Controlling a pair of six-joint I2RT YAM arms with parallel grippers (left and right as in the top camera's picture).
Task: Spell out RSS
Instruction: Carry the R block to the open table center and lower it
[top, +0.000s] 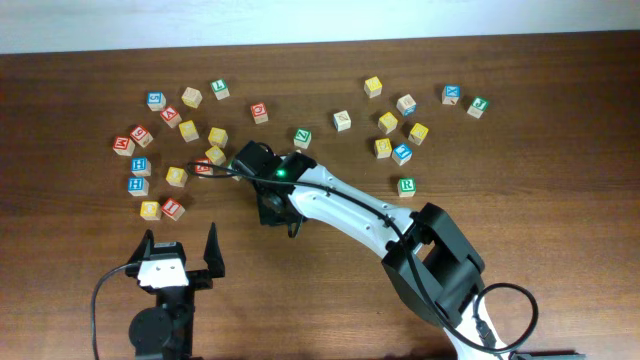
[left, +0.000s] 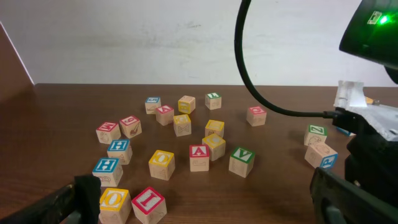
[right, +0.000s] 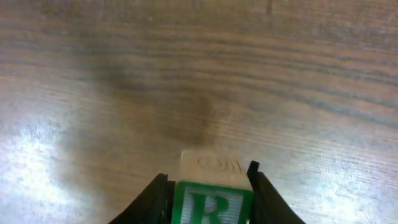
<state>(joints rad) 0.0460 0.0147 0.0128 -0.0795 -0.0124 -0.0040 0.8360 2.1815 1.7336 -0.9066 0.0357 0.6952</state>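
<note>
Barely begun: right fingers (right: 152, 199) pinch the small wooden cube with a green R (right: 211, 202) over bare brown counter (right: 186, 74); left fingers (top: 213, 255) spread; yellow-printed wooden cubes (top: 388, 122) lie scattered far, unplaced.

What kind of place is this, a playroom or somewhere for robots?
Probably a robot lab workbench, not a playroom: a white robot arm reaches over a brown wooden table scattered with wooden letter cubes, and a bare white wall stands behind.
</note>
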